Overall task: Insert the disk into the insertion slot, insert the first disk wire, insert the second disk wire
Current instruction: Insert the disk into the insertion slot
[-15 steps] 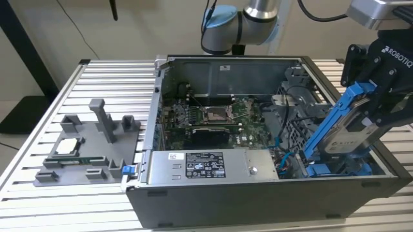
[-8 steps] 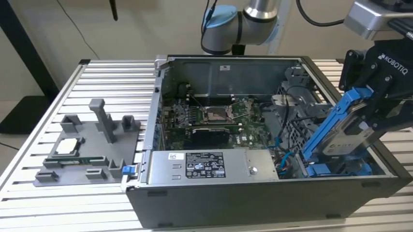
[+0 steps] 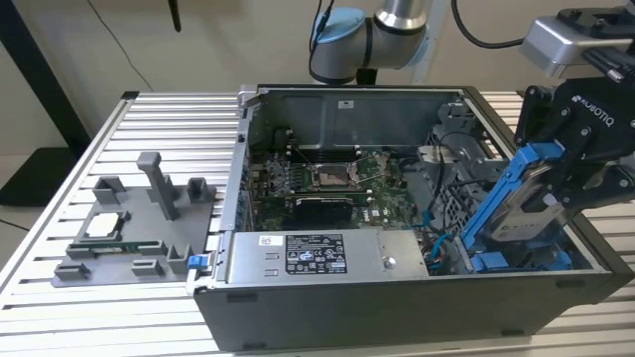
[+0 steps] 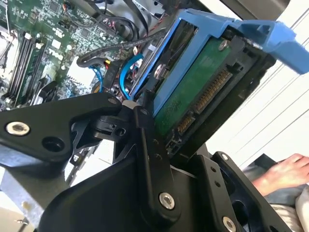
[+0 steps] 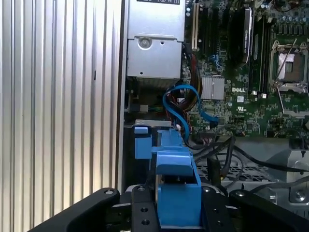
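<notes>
Right in front of my wrist cameras are my two black fingers [image 5: 144,212]. My gripper [image 5: 178,207] is squeezed tight on one disk [image 5: 176,166], one finger on each side of its blue frame. In the second wrist view the disk's green underside faces the camera, and one person's hand [image 4: 285,174] shows past it, outside the case.

In the exterior view the disk is at about 4 o'clock. It is tipped, with its top end above the case wall and its low end down by the one insertion slot [image 3: 516,262]. I cannot tell if they touch.

Just past the slot, blue wires [image 5: 181,94] curl up loose.

One open computer case [image 3: 397,312] holds all of this. Inside it there is also one long grey power box [image 3: 328,256] at about 6 o'clock. Farther in lies one green board [image 3: 382,167] with one square socket [image 3: 331,176] in the middle.

Outside the case, at about 8 o'clock, one grey tray [image 3: 100,274] sits on the ribbed metal table [image 3: 59,312]. The tray holds one square chip [image 3: 104,224] and one memory stick [image 3: 114,248].
</notes>
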`<state>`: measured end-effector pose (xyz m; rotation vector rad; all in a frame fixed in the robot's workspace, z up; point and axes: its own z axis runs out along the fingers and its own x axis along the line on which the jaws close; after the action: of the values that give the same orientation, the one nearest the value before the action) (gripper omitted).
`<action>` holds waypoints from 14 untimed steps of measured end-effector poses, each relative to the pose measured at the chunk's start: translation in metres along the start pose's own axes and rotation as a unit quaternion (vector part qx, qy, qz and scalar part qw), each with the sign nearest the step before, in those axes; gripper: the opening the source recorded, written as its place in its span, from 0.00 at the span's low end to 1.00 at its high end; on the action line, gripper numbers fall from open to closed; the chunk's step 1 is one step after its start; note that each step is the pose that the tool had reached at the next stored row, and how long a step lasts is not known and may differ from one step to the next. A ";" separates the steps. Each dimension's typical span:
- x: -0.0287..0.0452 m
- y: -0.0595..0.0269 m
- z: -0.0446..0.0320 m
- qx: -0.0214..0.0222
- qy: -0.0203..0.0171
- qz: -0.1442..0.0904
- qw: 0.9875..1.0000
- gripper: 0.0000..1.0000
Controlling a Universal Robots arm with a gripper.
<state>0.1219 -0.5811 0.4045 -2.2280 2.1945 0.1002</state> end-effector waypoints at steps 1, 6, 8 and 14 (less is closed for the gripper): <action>0.0000 -0.0001 0.0014 0.000 0.000 0.000 1.000 1.00; -0.0001 -0.0006 -0.0001 -0.002 -0.002 0.000 1.000 1.00; -0.0002 -0.0005 -0.0032 -0.006 -0.001 0.000 1.000 1.00; -0.0001 -0.0066 -0.0016 -0.016 0.000 0.000 1.000 1.00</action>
<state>0.1285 -0.5810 0.4058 -2.2442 2.2083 0.1361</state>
